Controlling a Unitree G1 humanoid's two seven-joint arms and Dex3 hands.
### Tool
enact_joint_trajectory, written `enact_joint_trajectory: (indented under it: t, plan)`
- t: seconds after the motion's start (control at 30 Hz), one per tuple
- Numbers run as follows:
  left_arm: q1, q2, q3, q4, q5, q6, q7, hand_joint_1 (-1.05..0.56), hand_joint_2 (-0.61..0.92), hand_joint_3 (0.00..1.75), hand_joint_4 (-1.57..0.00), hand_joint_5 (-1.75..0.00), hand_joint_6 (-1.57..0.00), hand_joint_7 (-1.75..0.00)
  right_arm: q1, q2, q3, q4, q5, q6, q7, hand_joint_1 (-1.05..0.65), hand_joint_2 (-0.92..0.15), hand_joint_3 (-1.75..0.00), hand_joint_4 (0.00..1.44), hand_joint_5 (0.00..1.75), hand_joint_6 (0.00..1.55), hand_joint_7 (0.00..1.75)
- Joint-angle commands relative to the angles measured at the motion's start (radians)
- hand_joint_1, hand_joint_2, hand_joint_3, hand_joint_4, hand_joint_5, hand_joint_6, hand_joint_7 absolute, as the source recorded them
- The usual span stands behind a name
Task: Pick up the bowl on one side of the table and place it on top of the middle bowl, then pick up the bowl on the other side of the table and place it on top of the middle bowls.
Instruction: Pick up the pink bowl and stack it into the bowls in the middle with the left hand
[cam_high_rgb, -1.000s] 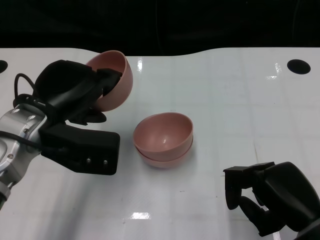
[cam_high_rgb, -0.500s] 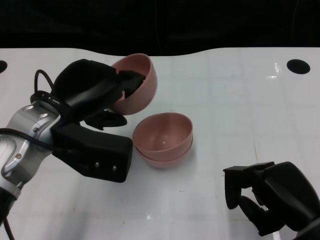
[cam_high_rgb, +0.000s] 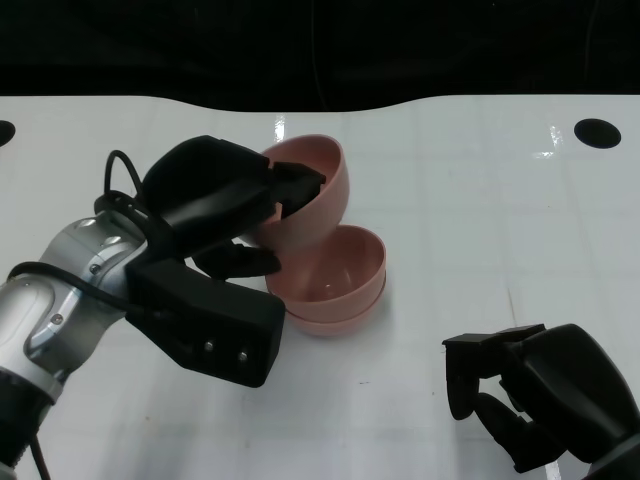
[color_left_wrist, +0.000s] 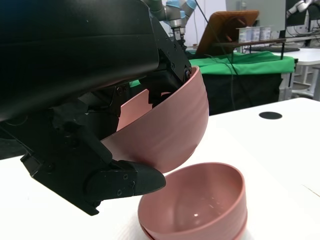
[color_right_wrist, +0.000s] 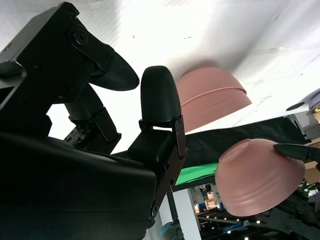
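Glossily smooth, the round pink bowl (cam_high_rgb: 305, 195) sits tilted in the left hand (cam_high_rgb: 215, 200).

Pink bowls (cam_high_rgb: 335, 285), black hands (cam_high_rgb: 225, 195), white table (cam_high_rgb: 480, 200).

Left hand (cam_high_rgb: 225, 205) with the tilted pink bowl (cam_high_rgb: 305, 192) blocks the stack's far-left side. Stacked bowls (cam_high_rgb: 335, 275) sit mid-table; held bowl's lower edge is just above the stack rim, possibly touching, can't tell from the left wrist view. Table (cam_high_rgb: 470, 190) right of the stack is bare up to the black hole (cam_high_rgb: 597, 132). Right hand (cam_high_rgb: 535, 395) fills the near-right corner.
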Motion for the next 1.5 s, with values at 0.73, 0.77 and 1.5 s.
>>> enact_joint_trajectory:
  t: [0.73,0.77,1.5]
  plan:
    - [-0.053,-0.062,-0.065,0.191,0.012,-0.11,-0.018,-0.28,0.69,0.78,-0.86,-1.75,-0.65,-1.73,-0.015,-0.007,-0.001,0.025,-0.015,0.013,-0.023,-0.13,-0.2,-1.45,0.97,1.75,0.8,1.58]
    - [-0.054,-0.065,-0.066,0.194,0.013,-0.109,-0.019,-0.28,0.69,0.79,-0.86,-1.75,-0.65,-1.74,-0.015,-0.007,-0.001,0.025,-0.015,0.013,-0.023,-0.13,-0.2,-1.45,0.97,1.75,0.8,1.58]
    - [-0.102,-0.116,-0.115,0.317,0.104,-0.102,0.076,-0.27,0.83,0.43,-0.73,-1.21,-0.71,-0.94,-0.014,-0.006,0.0,0.027,-0.008,0.011,-0.023,-0.13,-0.21,-1.44,0.97,1.75,0.81,1.57]
